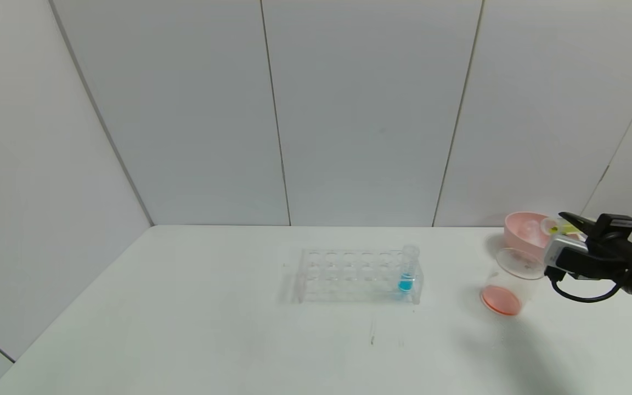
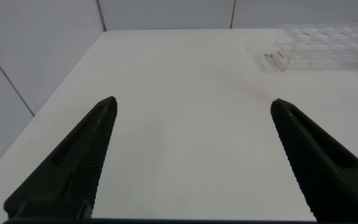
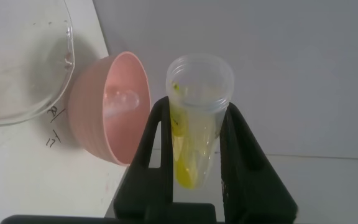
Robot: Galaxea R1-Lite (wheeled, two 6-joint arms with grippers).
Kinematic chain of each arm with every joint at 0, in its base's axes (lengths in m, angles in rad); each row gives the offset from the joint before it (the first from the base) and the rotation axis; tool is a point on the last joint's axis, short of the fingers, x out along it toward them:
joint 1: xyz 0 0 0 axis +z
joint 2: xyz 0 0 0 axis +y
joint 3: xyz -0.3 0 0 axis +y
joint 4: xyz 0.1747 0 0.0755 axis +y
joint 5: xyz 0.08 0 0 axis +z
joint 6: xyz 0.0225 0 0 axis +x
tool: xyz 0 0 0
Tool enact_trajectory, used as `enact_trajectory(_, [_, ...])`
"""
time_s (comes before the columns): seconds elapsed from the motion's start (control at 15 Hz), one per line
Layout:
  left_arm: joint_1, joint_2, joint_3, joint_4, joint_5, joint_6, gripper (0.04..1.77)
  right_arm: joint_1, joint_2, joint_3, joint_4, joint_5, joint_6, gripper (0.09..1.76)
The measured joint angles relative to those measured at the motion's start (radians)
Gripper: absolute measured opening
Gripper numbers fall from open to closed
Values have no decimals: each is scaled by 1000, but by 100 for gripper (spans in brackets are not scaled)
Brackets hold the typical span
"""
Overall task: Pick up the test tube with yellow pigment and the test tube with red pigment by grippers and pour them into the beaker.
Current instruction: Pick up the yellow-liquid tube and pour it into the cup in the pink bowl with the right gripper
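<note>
My right gripper [image 1: 563, 224] is shut on the test tube with yellow pigment [image 1: 560, 226], held lying over with its mouth by the pink bowl's rim, just beyond the beaker [image 1: 508, 282]. In the right wrist view the tube [image 3: 197, 124] sits between the black fingers [image 3: 157, 137], with yellow liquid at its rounded end and streaks along its wall. The beaker holds orange-pink liquid at its bottom; its rim [image 3: 64, 68] shows in the right wrist view. No tube with red liquid is in view. My left gripper [image 2: 193, 109] is open and empty above the table's left part.
A pink bowl [image 1: 516, 227] stands behind the beaker, with a clear tube [image 3: 120, 102] lying in it. The clear tube rack [image 1: 349, 274] stands mid-table and holds a blue-liquid tube [image 1: 407, 271] at its right end. The rack [image 2: 328, 46] also shows in the left wrist view.
</note>
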State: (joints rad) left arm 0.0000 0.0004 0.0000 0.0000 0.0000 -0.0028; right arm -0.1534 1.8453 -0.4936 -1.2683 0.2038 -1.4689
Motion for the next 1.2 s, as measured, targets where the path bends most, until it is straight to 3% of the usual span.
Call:
enact_trajectory(0.4, [0,0,0,0,0,0,176,0,-8,-5,-7,-21,-114,50])
enact_trajectory(1.2, [0,0,0,0,0,0,176,30,-13,-21,-6,-81,-188,50])
